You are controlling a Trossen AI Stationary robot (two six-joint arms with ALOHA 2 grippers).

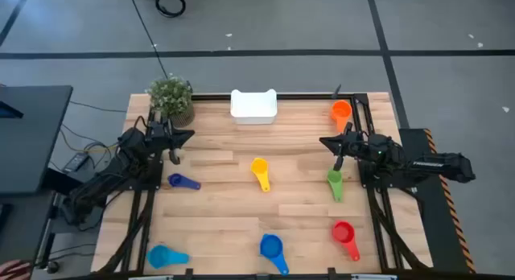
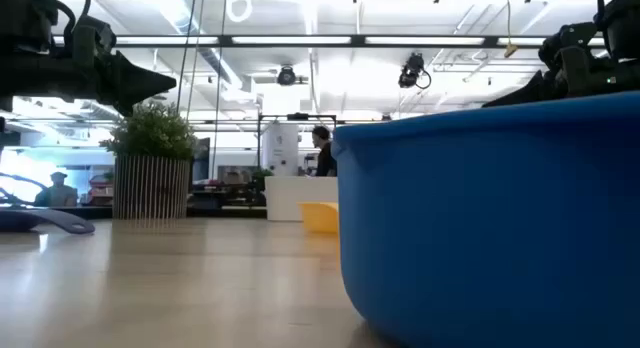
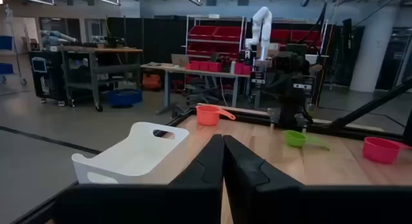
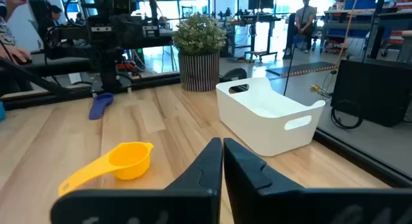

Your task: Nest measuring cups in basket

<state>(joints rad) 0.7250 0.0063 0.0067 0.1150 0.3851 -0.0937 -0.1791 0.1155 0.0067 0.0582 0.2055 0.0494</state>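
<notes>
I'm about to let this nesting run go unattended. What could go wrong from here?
1. The cups lie scattered and differ in size; starting with a small one like the dark blue cup could block nesting.
2. The potted plant stands close to the left claw, which is shut, so a swing toward the white basket might clip it.
3. The orange cup sits by the table's rail, awkward for the shut right claw.

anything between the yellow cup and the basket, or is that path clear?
Nothing visible blocks it. In the high view, bare wood lies between the yellow cup and the basket. The potted plant stands off to the side, clear of that line.
</notes>
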